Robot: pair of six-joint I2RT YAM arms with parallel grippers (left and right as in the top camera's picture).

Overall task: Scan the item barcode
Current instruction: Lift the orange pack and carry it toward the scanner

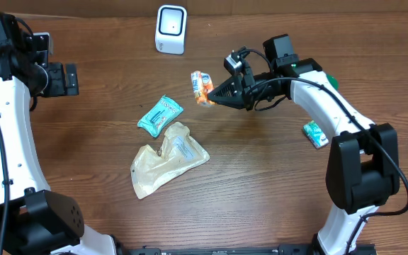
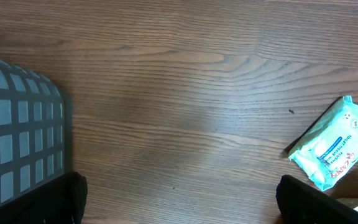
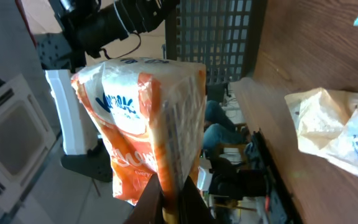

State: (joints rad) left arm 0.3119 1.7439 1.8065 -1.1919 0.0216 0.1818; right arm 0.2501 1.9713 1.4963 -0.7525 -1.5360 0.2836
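Your right gripper [image 1: 217, 93] was clamped shut on the orange pack [image 1: 202, 86], pinching it by one edge. The pack was up off the table [image 1: 261, 184], at the fingers' left end in the overhead view. The scanner [image 1: 171, 29] stood up-left of the pack, apart from it, at the far edge. A teal pack [image 1: 160, 115] lay below-left, just beside a beige pouch [image 1: 167, 159]; touching or not, couldn't tell. A small green pack [image 1: 315, 134] lay by your right arm. Your left gripper [image 1: 68, 78] hung far left, jaws wide with nothing between them, and a grid basket [image 2: 17, 137] sat near it.
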